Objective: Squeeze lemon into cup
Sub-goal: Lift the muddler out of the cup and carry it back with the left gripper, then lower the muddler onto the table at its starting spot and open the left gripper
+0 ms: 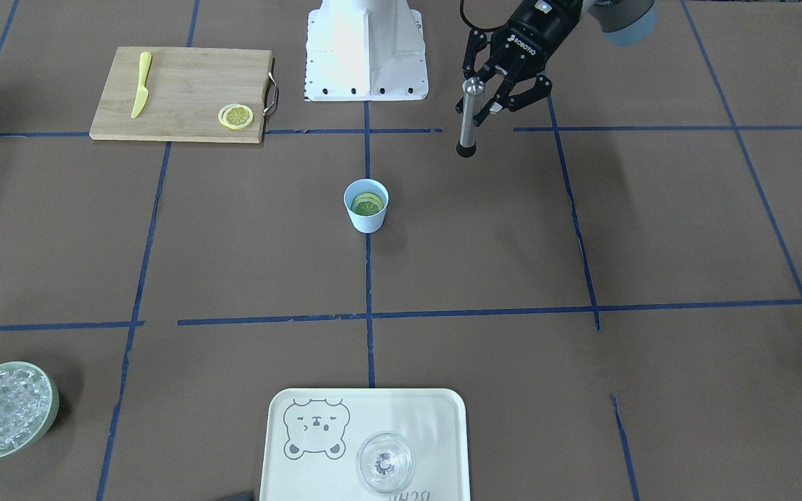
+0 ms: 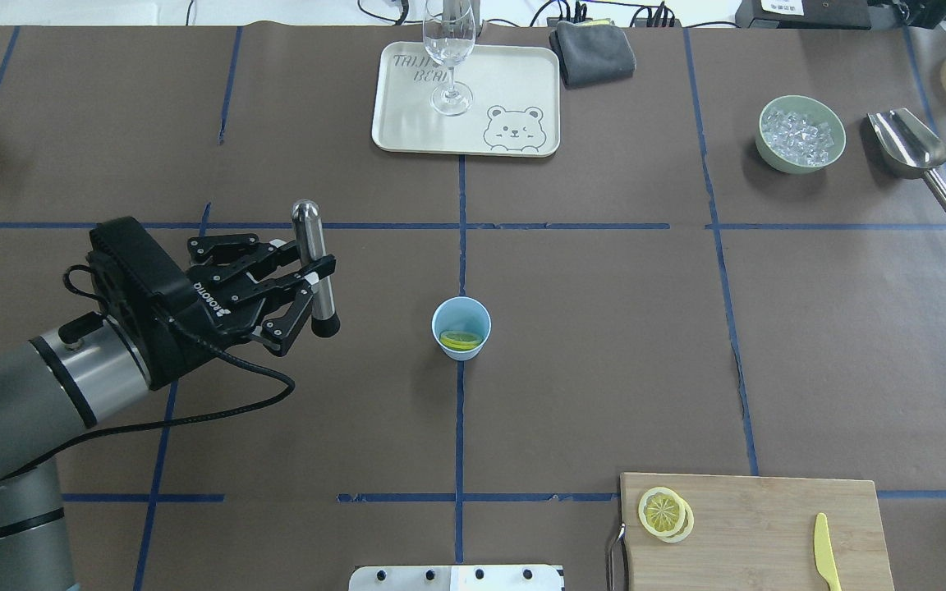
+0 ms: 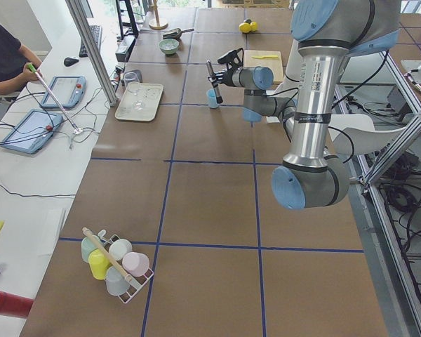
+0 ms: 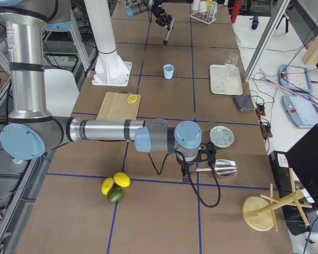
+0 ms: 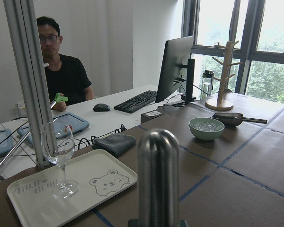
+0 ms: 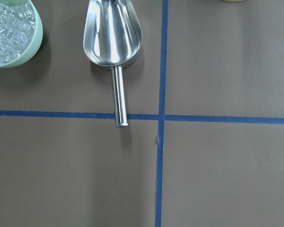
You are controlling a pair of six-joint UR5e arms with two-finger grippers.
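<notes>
Lemon (image 2: 461, 339) sits inside the cup (image 2: 450, 353) at mid-desk, well apart from the left gripper (image 2: 313, 283), fingers clamped on a steel muddler (image 2: 306, 226). Right gripper (image 4: 191, 168): empty; open or closed, can't tell. The slice looks soft, wet and slippery, the cup light and tippy. Best press straight down on the flesh, steadying the cup's wall.

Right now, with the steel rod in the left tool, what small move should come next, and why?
Probably carry the left tool away from the cup to put the steel rod down. The lemon slice already lies inside, and the steel rod is off to one side.
</notes>
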